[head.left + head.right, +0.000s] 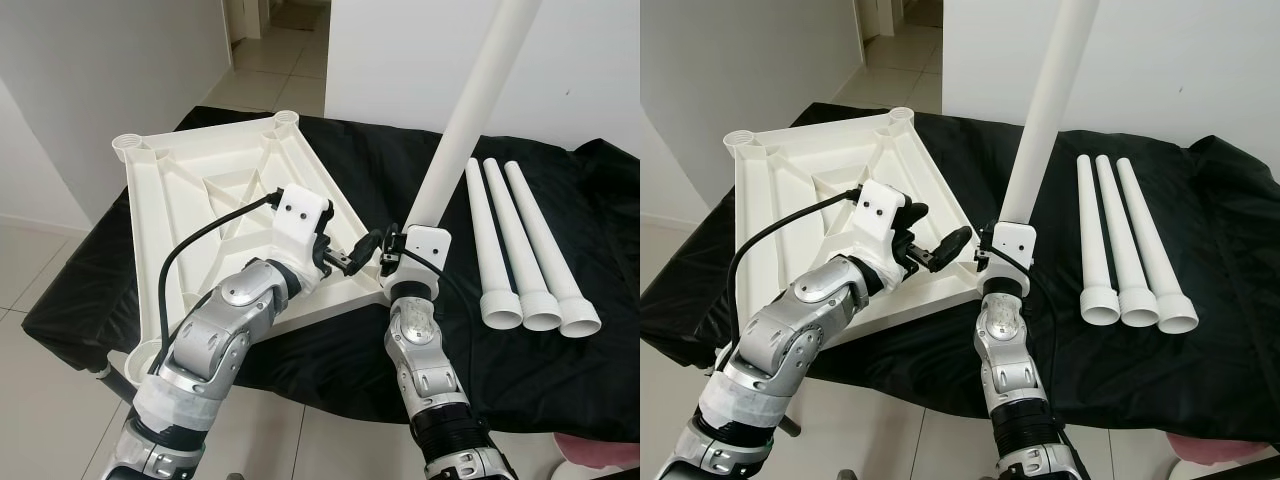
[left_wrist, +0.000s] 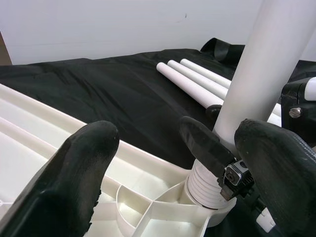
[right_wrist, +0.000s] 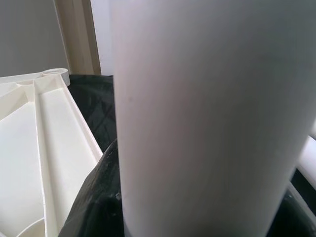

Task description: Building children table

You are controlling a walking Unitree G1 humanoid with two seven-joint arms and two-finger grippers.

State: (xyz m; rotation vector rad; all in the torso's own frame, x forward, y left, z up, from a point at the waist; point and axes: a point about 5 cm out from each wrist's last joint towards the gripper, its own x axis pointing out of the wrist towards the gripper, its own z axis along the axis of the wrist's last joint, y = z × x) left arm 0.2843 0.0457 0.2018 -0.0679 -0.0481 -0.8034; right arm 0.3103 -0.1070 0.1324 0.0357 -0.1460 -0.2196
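Right gripper (image 1: 412,232) first: it's clamped around the foot of the upright table leg (image 1: 470,110), fingers wrapped on the tube just above the corner socket (image 2: 200,200). From the right wrist view the leg blocks nearly everything, so the hold looks tight. My left gripper (image 1: 350,258) sits just beside it, fingers spread wide and pinching nothing, hovering over the near corner of the tabletop (image 1: 215,185).

Tabletop lies upside down on the black-covered counter (image 1: 350,350), ribbed underside facing up. Left wrist view shows the leg's threaded end (image 2: 207,182) already seated in the socket, several ridges still exposed above the rim. Three spare legs (image 1: 520,250) lie side by side on the cloth to the right, well apart from the tabletop.

Step in hand, as I read it: fitting the first leg, partly in. Next move probably calls for turning or pressing the leg down until the ridges vanish, keeping it vertical. I'd have the left gripper brace the tabletop corner so it doesn't slide or lift. Other sockets at the far corners remain unfilled.
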